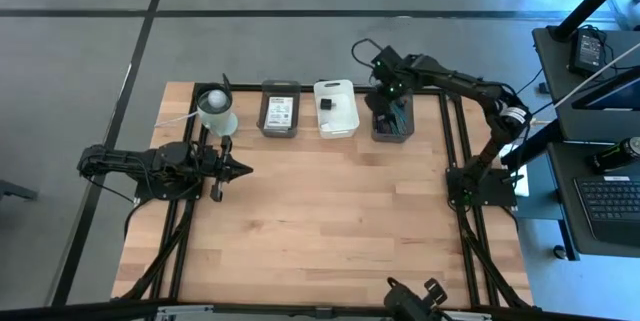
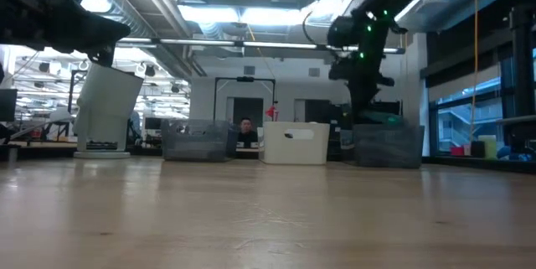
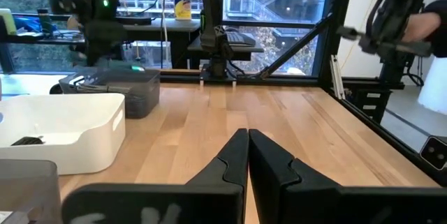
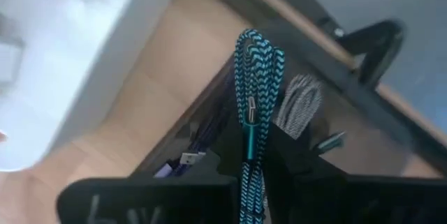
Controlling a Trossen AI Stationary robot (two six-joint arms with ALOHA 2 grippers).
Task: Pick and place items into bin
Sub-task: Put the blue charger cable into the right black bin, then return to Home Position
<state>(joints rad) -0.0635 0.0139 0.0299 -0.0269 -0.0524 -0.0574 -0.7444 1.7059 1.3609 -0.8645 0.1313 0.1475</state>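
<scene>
1. Left gripper (image 1: 240, 170) hovers over bare wood just near of the white cup (image 1: 217, 111), fingers pressed together, empty.
2. White bin (image 1: 336, 108) sits mid-row, a small black item (image 1: 326, 104) inside; a grey bin (image 1: 280, 109) stands between it and the cup.
3. Right gripper (image 1: 386, 89) hangs over the dark bin (image 1: 392, 120) beside the white bin, clamped on a teal braided cable (image 4: 253, 98).
</scene>
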